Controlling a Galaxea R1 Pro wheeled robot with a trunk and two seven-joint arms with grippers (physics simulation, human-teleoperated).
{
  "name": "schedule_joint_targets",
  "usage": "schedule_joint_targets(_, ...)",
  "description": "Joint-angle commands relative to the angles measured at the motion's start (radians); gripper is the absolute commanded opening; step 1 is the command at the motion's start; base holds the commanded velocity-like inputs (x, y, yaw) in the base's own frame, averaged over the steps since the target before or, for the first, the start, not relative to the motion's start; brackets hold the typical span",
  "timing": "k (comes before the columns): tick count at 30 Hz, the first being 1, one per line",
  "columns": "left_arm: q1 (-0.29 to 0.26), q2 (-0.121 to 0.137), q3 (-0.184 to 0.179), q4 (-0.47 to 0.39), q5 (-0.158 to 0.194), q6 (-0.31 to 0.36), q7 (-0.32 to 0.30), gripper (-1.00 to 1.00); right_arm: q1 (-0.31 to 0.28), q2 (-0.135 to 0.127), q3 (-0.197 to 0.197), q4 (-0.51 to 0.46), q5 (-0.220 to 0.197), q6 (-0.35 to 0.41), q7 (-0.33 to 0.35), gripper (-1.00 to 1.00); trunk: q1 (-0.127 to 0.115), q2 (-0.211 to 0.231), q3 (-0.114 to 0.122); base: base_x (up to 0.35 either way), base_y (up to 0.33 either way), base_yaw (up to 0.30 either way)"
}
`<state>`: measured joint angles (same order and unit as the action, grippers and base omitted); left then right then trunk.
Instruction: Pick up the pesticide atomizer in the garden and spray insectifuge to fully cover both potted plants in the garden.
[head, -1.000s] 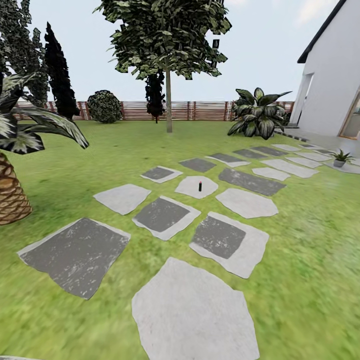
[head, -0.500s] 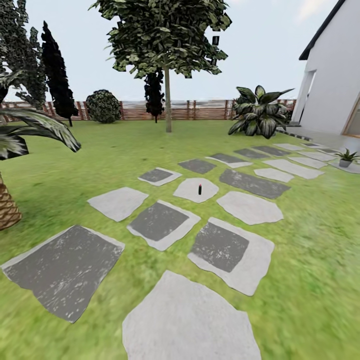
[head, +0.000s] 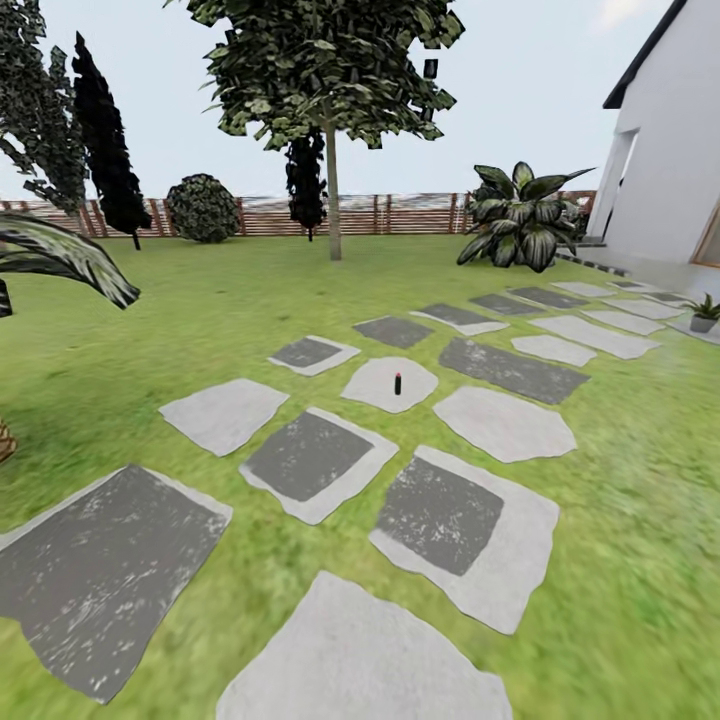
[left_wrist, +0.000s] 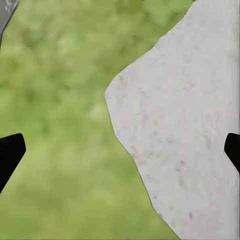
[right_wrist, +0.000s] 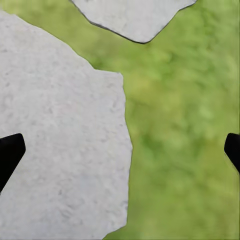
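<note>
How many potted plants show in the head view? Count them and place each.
1: a potted plant at the far right edge, on paving by the house. The second may be out of frame.

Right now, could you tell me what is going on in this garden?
The robot is out on the lawn among the stone slabs, holding nothing. A small dark bottle with a red top, probably the atomizer, stands upright on a pale slab ahead. One potted plant sits at the far right near the house. Both wrist views look down on grass and slabs, with the left fingers and right fingers wide apart.
</note>
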<state>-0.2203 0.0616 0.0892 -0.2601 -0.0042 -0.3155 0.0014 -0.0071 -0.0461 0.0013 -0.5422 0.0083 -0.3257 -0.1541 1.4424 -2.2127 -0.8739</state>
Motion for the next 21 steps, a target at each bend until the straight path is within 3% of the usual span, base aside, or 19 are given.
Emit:
schedule_joint_targets(1,-0.001,0.000,0.003,0.001,0.000,-0.003,0.000,1.00,-0.001,0.000,0.000,0.001,0.001,-0.003,-0.002,1.00,0.000,0.000,-0.001,0.339,-0.082,0.000)
schedule_joint_targets(21,-0.001,0.000,0.003,0.001,-0.001,-0.003,0.000,1.00,-0.001,0.000,0.000,0.001,0.001,-0.003,-0.002,1.00,0.000,0.000,-0.001,0.339,-0.082,0.000)
